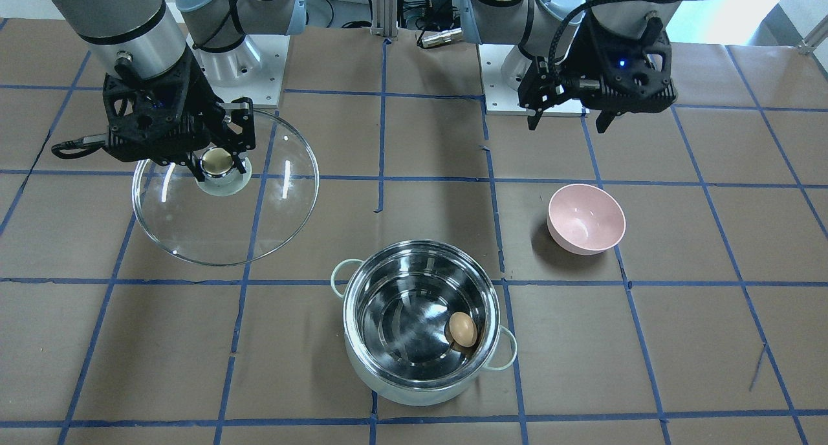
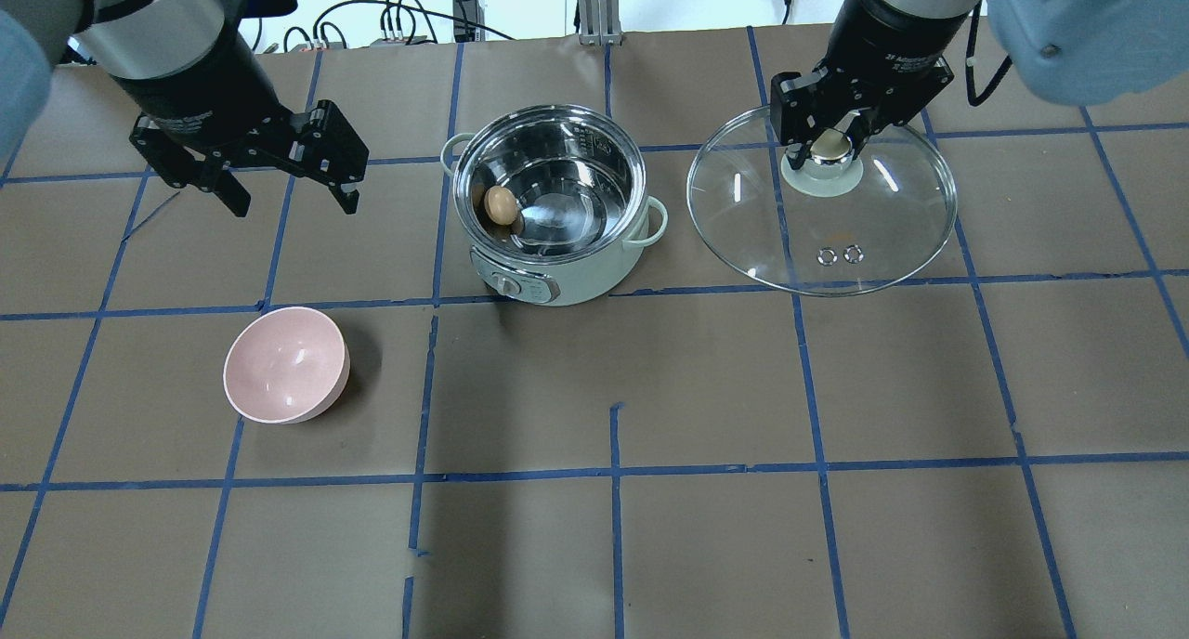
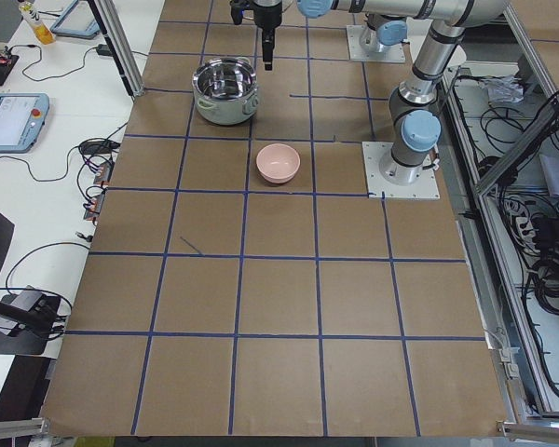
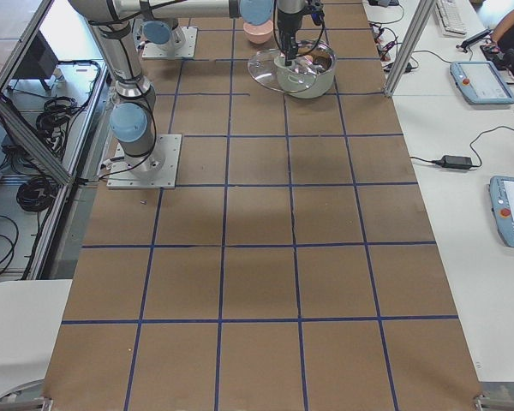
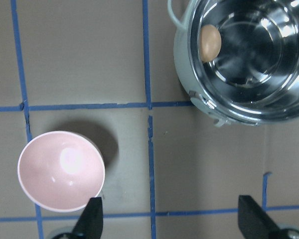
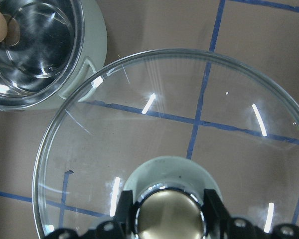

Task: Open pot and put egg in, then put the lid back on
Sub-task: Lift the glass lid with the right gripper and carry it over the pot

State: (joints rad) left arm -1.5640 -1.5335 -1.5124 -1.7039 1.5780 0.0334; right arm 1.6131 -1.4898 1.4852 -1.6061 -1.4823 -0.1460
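— Where do we have the egg?
— Inside the open pot, against its wall. Our right gripper grips the knob of the lid, beside the pot.
— And our left gripper?
— Spread wide, holding nothing, on the pot's other side. The pink bowl sits near it, well apart from the lid.

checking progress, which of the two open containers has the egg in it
The steel pot with the mint-green outside holds the egg, near its wall; the pink bowl is empty.
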